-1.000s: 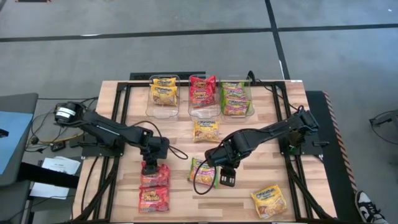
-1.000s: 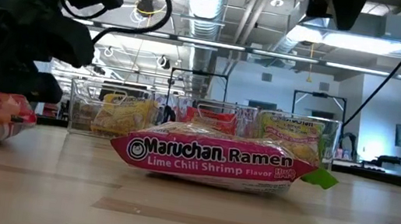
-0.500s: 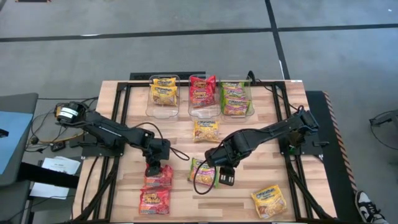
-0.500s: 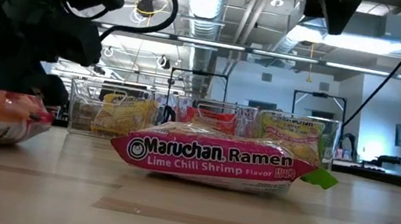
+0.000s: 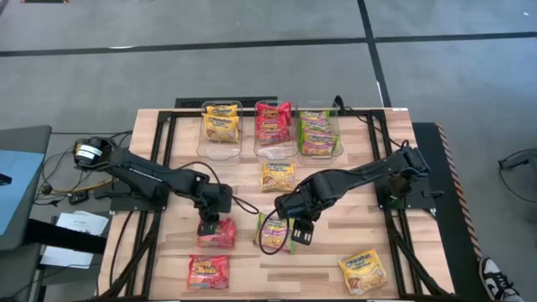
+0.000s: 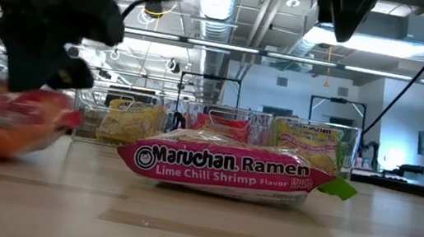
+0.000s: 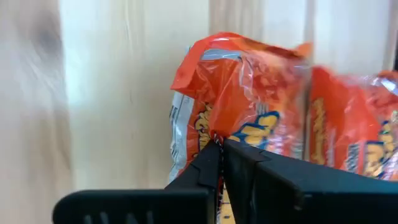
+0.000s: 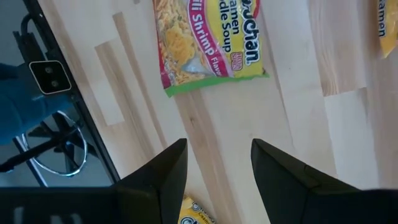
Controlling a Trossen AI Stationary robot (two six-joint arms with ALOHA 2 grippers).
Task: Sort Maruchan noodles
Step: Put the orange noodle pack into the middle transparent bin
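Over at 8 o'clock on the table [image 5: 168,252], left gripper [image 5: 208,226] now pinching a red packet [image 5: 216,234], peeled off the other red packet [image 5: 208,270] and lifted since a second ago, so probably headed for the middle bin [image 5: 273,144]. Crinkly, shiny wrapper, bunched at the grip. Near centre, right gripper [image 5: 300,233] half open, hovering just beside the green packet [image 5: 272,231], not grabbed yet.

A red-orange packet [image 5: 216,233], a green-edged pink-and-yellow packet [image 5: 273,231], and yellow packets [image 5: 278,175] on pale wood.
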